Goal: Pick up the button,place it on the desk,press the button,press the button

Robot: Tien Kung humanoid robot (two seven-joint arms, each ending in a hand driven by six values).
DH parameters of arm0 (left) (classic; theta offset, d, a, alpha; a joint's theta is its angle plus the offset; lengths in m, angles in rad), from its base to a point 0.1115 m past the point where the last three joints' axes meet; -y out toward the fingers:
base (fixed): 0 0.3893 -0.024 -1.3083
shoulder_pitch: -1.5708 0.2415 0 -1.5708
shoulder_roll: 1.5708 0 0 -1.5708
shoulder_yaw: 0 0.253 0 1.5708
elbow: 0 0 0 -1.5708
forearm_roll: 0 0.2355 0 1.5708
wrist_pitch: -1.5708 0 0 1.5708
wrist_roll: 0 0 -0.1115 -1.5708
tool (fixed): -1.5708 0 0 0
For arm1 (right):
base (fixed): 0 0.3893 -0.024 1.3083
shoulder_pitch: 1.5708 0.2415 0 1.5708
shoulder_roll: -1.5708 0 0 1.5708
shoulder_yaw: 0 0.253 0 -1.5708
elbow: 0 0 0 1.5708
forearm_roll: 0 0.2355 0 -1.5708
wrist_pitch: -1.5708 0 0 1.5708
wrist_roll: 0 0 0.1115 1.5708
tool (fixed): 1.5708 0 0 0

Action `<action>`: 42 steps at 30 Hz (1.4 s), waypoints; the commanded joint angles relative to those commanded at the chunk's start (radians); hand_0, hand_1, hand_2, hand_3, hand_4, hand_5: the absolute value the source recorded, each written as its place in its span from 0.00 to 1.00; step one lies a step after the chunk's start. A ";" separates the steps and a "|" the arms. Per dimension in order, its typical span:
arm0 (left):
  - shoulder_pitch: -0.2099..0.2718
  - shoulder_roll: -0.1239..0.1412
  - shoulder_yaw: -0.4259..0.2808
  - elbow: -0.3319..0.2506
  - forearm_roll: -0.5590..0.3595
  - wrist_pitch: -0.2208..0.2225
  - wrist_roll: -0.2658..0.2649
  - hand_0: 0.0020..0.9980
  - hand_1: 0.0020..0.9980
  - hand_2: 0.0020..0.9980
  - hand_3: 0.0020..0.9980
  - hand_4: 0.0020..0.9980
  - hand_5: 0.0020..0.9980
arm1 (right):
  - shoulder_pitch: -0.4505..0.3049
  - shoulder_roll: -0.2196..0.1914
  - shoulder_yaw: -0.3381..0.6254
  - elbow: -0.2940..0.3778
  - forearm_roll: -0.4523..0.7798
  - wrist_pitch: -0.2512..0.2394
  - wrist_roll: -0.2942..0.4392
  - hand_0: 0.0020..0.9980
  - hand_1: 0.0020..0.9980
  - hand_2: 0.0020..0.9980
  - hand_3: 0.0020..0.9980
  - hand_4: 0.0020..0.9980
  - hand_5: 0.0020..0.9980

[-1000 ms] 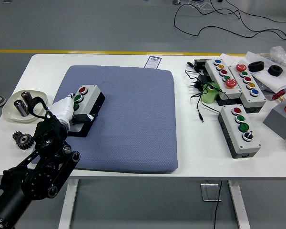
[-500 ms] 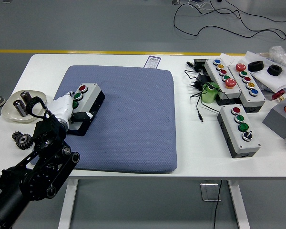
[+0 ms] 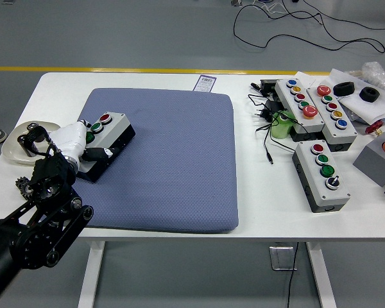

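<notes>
- The left hand closes its fingers around the grey button box.
- The box rests on the blue mat, its far end jutting beyond the hand.

Left hand on the near end of a grey button box, fingers wrapped round it. Box sitting on the blue mat, left side, red and green buttons up. Three more button boxes off right on the white table.
</notes>
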 joint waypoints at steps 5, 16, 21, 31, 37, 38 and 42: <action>-0.007 0.020 0.022 -0.014 0.000 0.039 -0.045 0.00 0.00 0.00 0.25 0.87 0.65 | 0.001 0.001 0.001 0.000 -0.001 0.000 0.000 0.66 0.67 0.69 0.59 0.43 0.27; -0.039 0.132 0.122 -0.012 0.000 0.098 -0.358 0.02 0.00 0.00 0.23 0.84 0.67 | 0.002 0.001 0.003 0.000 -0.003 0.000 -0.001 0.66 0.67 0.69 0.59 0.43 0.27; -0.030 0.148 0.114 -0.030 0.000 0.193 -0.344 0.02 0.00 0.00 0.23 0.84 0.67 | 0.000 0.002 0.004 0.000 -0.004 0.000 -0.001 0.66 0.67 0.69 0.59 0.43 0.27; -0.014 0.147 0.042 -0.140 0.000 0.277 -0.235 0.09 0.27 0.35 0.66 0.93 0.92 | 0.001 0.003 0.006 0.000 -0.009 0.001 -0.003 0.66 0.67 0.69 0.59 0.42 0.27; 0.000 0.148 0.038 -0.184 0.000 0.190 -0.214 0.51 0.68 0.75 0.81 0.93 0.95 | 0.000 0.003 0.005 0.000 -0.008 0.001 -0.004 0.66 0.67 0.69 0.59 0.42 0.27; 0.001 0.147 0.038 -0.187 0.000 0.176 -0.211 0.51 0.68 0.75 0.81 0.93 0.95 | 0.000 0.003 0.006 0.000 -0.008 0.001 -0.004 0.66 0.67 0.69 0.59 0.42 0.27; 0.007 0.142 0.044 -0.206 0.000 0.099 -0.181 0.81 0.89 0.96 0.94 0.94 0.98 | 0.000 0.003 0.005 0.000 -0.009 0.001 -0.004 0.66 0.67 0.69 0.59 0.42 0.27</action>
